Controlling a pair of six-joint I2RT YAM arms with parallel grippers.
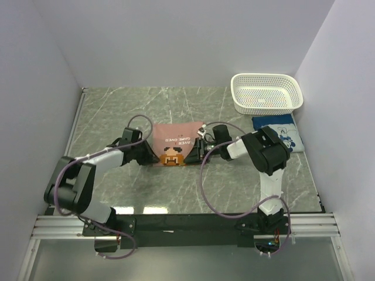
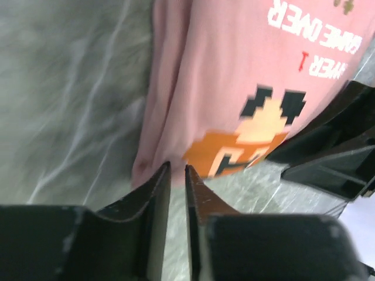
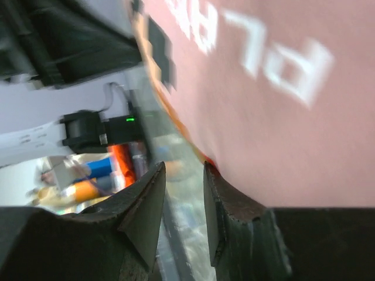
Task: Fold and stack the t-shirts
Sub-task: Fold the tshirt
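Left jaws narrow at pink t-shirt (image 1: 176, 134) corner, grip unclear, right jaws parted at its edge, blue t-shirt (image 1: 293, 138) part-hidden

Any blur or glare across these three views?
Top external: sharp, two glare patches on the table at its near edge. Left wrist: table streaked by motion blur, pink t-shirt print soft. Right wrist: print and background smeared, right claw crisper.

1. Overhead view: bright, even light from above, sharp throughout, with only soft shadows under the arms and white glare patches along the near edge of the table (image 1: 176, 190).
2. Left wrist view: the table is streaked with motion blur, and the pink t-shirt (image 2: 222, 76) print is soft.
3. Right wrist view: the lettering is smeared, and the background is out of focus.
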